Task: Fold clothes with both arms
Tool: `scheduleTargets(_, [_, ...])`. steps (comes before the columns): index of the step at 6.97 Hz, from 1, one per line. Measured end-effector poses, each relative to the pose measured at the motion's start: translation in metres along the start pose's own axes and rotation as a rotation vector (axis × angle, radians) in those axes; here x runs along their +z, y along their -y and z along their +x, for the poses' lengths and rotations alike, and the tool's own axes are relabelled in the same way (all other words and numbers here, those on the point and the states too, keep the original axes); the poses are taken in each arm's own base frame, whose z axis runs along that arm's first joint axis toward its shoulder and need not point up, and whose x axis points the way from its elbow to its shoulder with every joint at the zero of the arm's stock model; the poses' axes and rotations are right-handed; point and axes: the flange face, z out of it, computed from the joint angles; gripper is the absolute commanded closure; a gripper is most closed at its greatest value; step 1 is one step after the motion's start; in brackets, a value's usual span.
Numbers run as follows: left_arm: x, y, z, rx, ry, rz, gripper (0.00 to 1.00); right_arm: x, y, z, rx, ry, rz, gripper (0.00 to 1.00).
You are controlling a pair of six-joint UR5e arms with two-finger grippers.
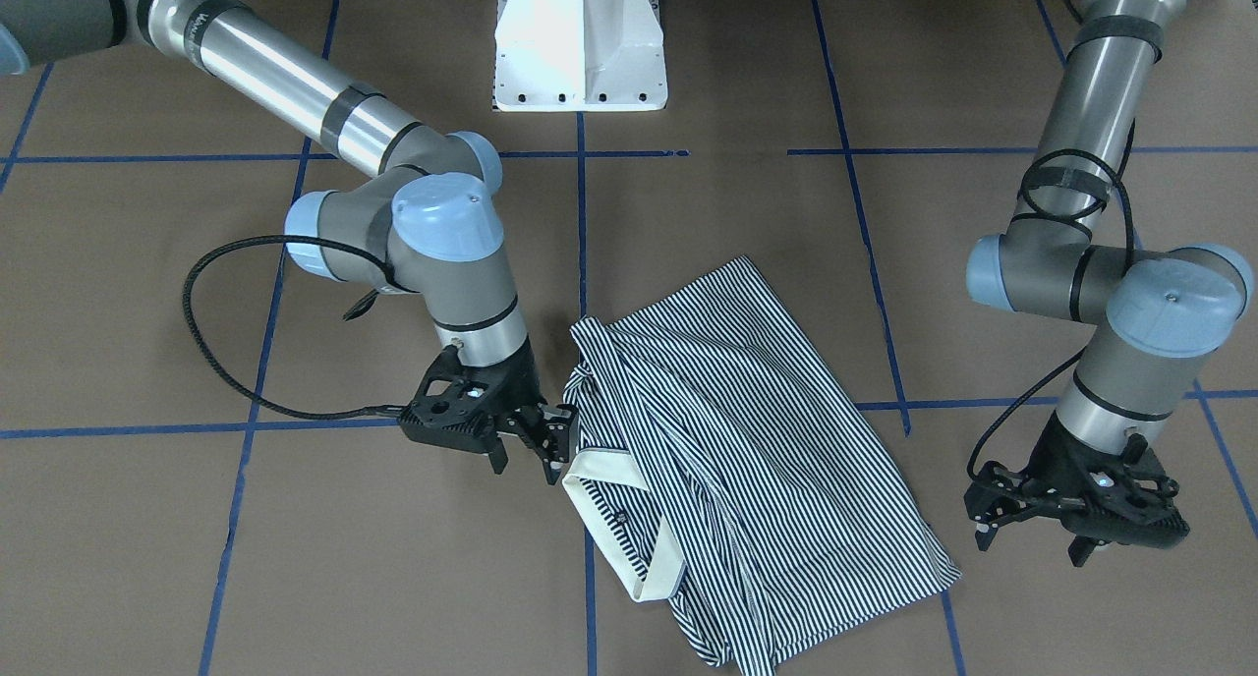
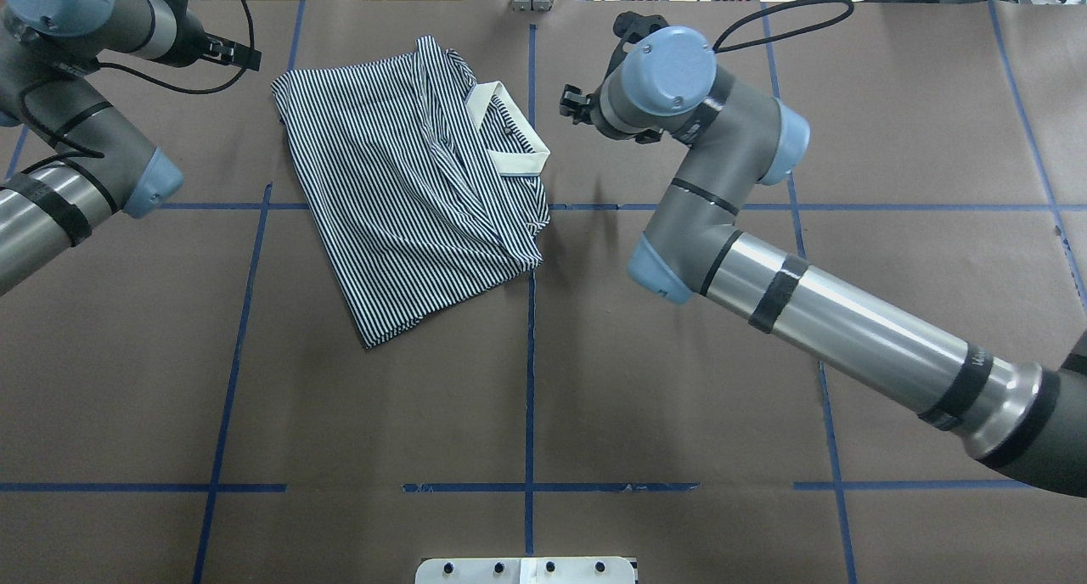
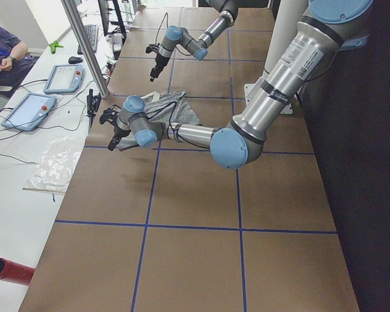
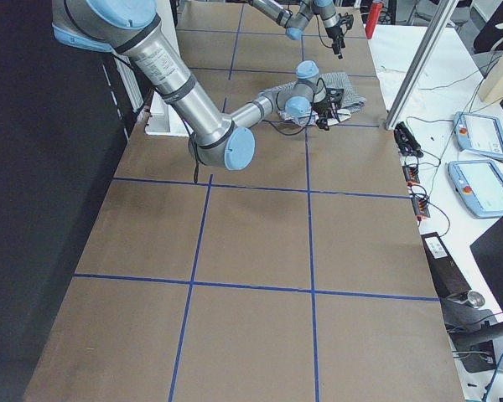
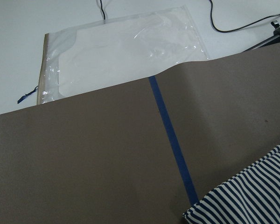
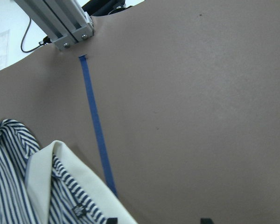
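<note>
Polo shirt (image 1: pixel 747 440) lies folded compact on table (image 1: pixel 197 558), folding looks near done; right claw (image 1: pixel 531 463) wide beside collar (image 1: pixel 601 481), left claw (image 1: pixel 1030 543) wide, well apart, both empty

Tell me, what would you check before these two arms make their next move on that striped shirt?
1. Striped shirt lies wholly on the table: ok.
2. Right gripper open and empty: ok.
3. Left gripper open, well clear of the shirt: ok.
4. Right gripper clear of the collar: cannot tell; it sits right beside it.
5. Fold neat: not ok; the cloth is creased and its edges are uneven.
</note>
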Motion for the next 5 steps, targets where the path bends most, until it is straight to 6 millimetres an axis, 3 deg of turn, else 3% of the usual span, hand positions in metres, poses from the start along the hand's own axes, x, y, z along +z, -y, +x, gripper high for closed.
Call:
scheduleTargets(2, [-0.003,0.001,0.001,0.001,-0.005,0.004,0.0,0.015,-0.033,-0.028,0.056,0.0,0.037,0.45])
scheduleTargets(5, [-0.005,0.001,0.002,0.001,-0.007,0.008,0.0,0.042,-0.054,-0.039,0.048,-0.041,0.065,0.45])
